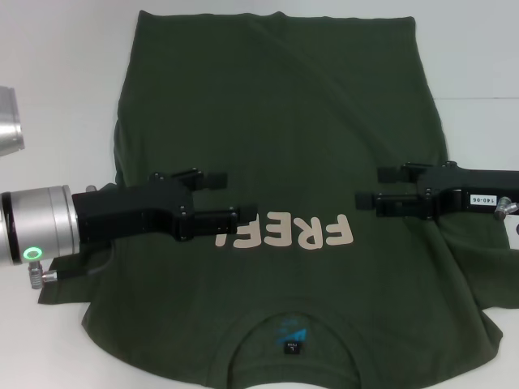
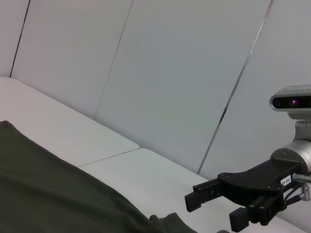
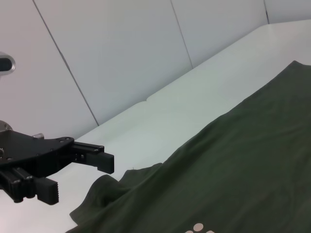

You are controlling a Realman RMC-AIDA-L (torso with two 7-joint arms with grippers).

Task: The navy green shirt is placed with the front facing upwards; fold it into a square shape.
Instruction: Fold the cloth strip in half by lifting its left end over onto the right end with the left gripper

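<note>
The navy green shirt (image 1: 276, 121) lies spread flat on the white table (image 1: 57, 65), front up, collar toward me. Its pale "FREE" letters (image 1: 300, 233) and black neck label (image 1: 292, 347) show. My left gripper (image 1: 227, 197) is open and empty above the shirt's left half, just beside the letters. My right gripper (image 1: 375, 186) is open and empty above the shirt's right half. The left wrist view shows the shirt (image 2: 48, 194) and the right gripper (image 2: 214, 211). The right wrist view shows the shirt (image 3: 233, 170) and the left gripper (image 3: 77, 177).
The shirt's sides near the sleeves are bunched and wrinkled, on the left (image 1: 105, 271) and on the right (image 1: 486, 275). Bare table lies on both sides of the shirt and beyond its hem. White wall panels (image 2: 170, 73) stand behind the table.
</note>
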